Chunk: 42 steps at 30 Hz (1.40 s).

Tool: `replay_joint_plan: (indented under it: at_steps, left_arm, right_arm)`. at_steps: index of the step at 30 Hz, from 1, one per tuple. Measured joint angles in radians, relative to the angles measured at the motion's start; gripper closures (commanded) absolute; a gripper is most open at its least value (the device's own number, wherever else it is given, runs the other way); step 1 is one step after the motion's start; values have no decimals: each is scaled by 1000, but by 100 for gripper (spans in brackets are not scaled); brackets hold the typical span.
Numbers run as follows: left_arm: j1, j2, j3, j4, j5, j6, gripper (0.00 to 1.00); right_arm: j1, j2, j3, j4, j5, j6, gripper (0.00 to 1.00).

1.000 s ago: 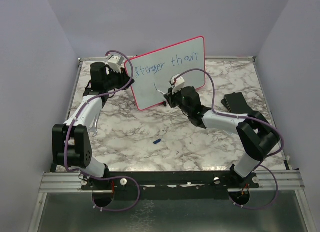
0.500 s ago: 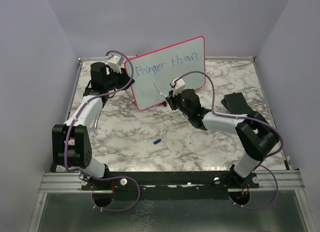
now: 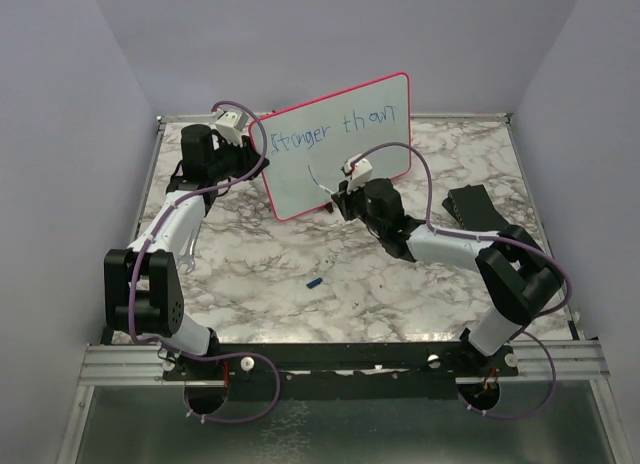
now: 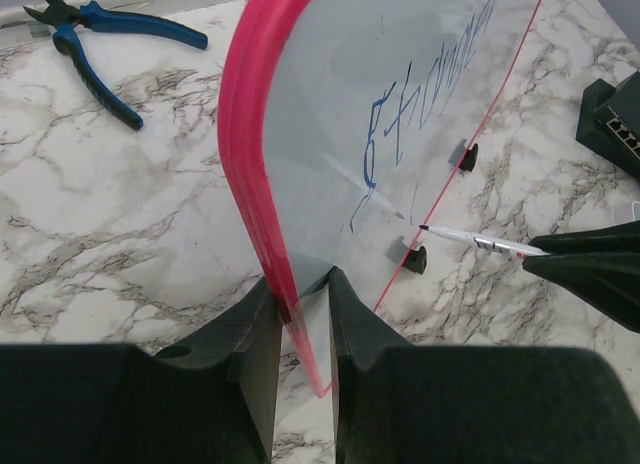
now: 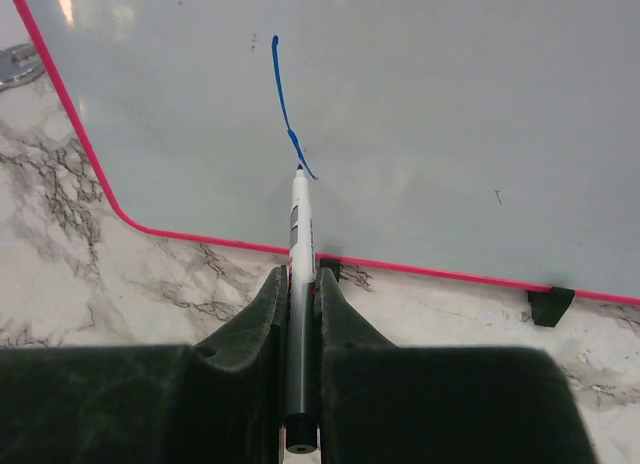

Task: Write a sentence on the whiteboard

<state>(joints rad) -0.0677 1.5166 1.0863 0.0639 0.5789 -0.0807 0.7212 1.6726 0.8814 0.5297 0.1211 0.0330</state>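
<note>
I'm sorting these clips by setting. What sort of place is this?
Probably a robotics lab test bench: a left arm and right arm bolted to a metal rail, and a marble-patterned table boxed in by plain walls.

Left arm: white tapered links, joined by blocky black joint housings.
Right arm: matched the left, with a white link between boxy black housings.
Cables: thin, purple, looped loosely along both arms.
Wrist cameras: small pale grey-white boxes, one mounted on each wrist.
Left gripper: two matte black fingers, thick and narrowed toward the tips.
Right gripper: same matte black, wedge-shaped pair.
Bases: round, black, with small red-orange fittings close by.
</note>
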Motion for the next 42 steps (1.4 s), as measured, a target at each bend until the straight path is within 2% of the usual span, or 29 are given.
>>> replay_joint_plan:
  at_steps: [10, 28, 42]
  left_arm:
    - [0, 0, 0, 0, 0, 0, 95]
    - [0, 0, 0, 0, 0, 0, 95]
    - [0, 0, 0, 0, -5, 0, 95]
  right_arm:
    - [2, -41, 14, 4, -10, -7, 99]
    - [5, 11, 66, 0, -9, -9, 99]
    - [14, 15, 77, -8, 58, -8, 99]
